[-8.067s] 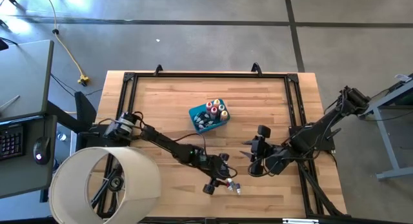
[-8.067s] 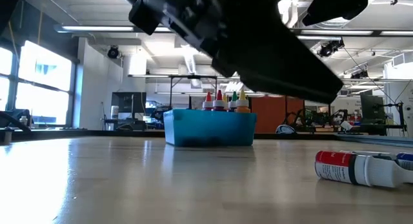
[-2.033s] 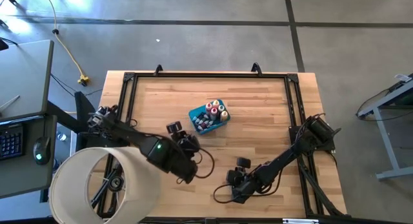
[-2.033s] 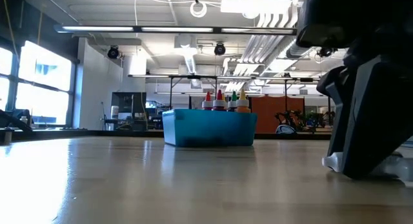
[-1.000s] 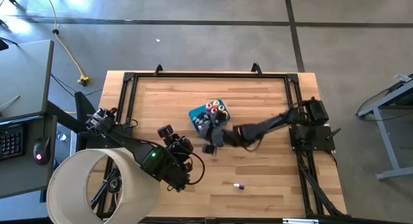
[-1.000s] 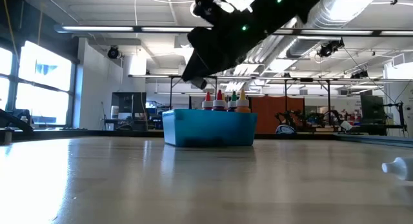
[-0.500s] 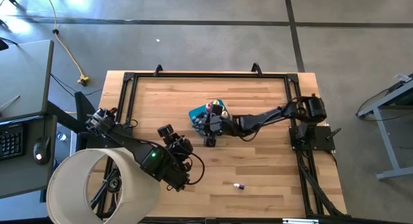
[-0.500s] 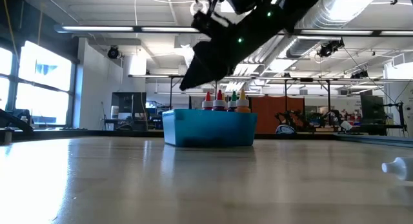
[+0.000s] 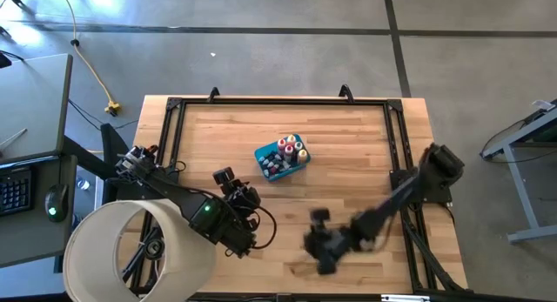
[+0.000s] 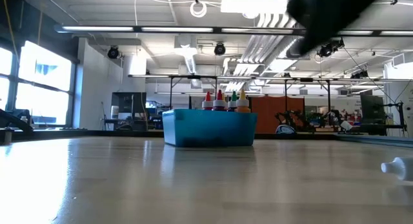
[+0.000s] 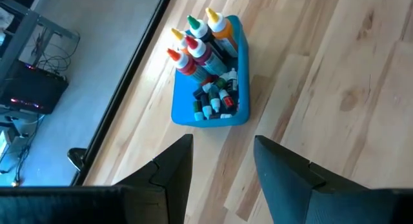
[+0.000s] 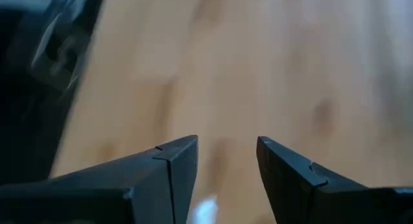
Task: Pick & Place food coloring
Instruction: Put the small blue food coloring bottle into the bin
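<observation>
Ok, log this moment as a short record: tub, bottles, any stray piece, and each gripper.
tub: blue tub, mid-table, upright
bottles: food coloring bottles standing in the tub, small vials beside them inside
stray: small pale vial lying on the table near the front edge
left gripper: fingers open, empty, facing the tub
right gripper: fingers open, empty, low over the front of the table

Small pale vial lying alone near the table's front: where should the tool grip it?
Likely across its middle, from straight above: the vial lies on its side on the table, the open right tool just over it. The left tool waits aside.
</observation>
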